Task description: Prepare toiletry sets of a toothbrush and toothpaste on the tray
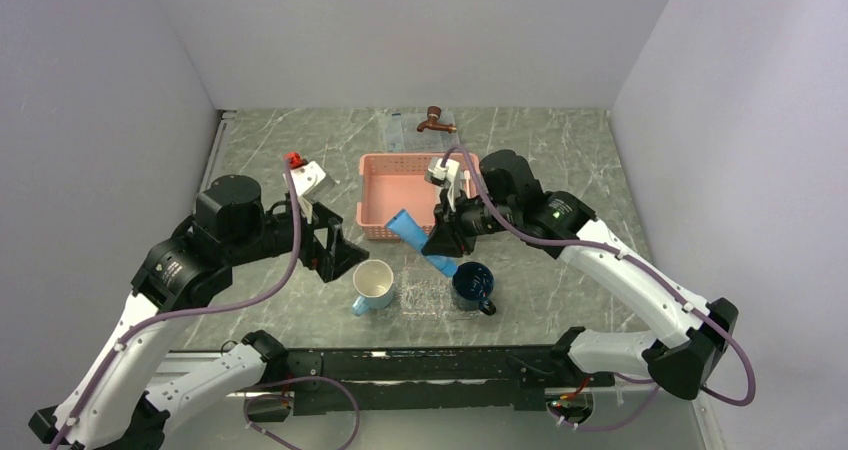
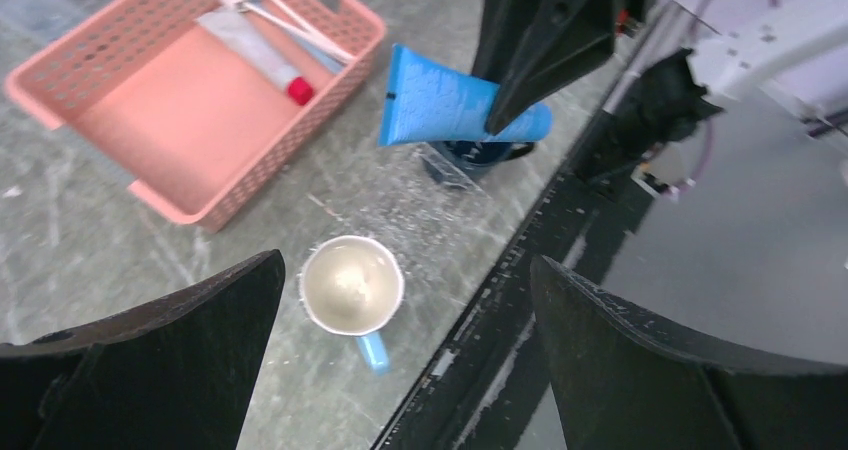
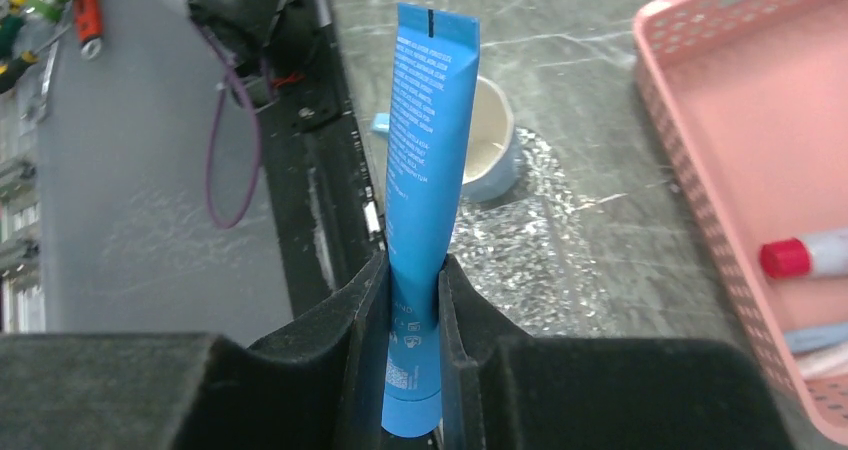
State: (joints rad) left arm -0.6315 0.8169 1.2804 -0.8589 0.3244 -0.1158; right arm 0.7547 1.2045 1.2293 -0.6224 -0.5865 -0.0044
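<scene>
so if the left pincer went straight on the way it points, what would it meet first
Probably the blue toothpaste tube, which sits just ahead of the open left pincer in its wrist view, though depth is unclear.

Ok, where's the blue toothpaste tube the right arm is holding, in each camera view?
Top external: toothpaste tube, centre, at the pink basket's near edge.
Left wrist: upper centre, flat end pointing left.
Right wrist: centre, upright in the right gripper.
Shared landmark: the pale mug, in all three.
</scene>
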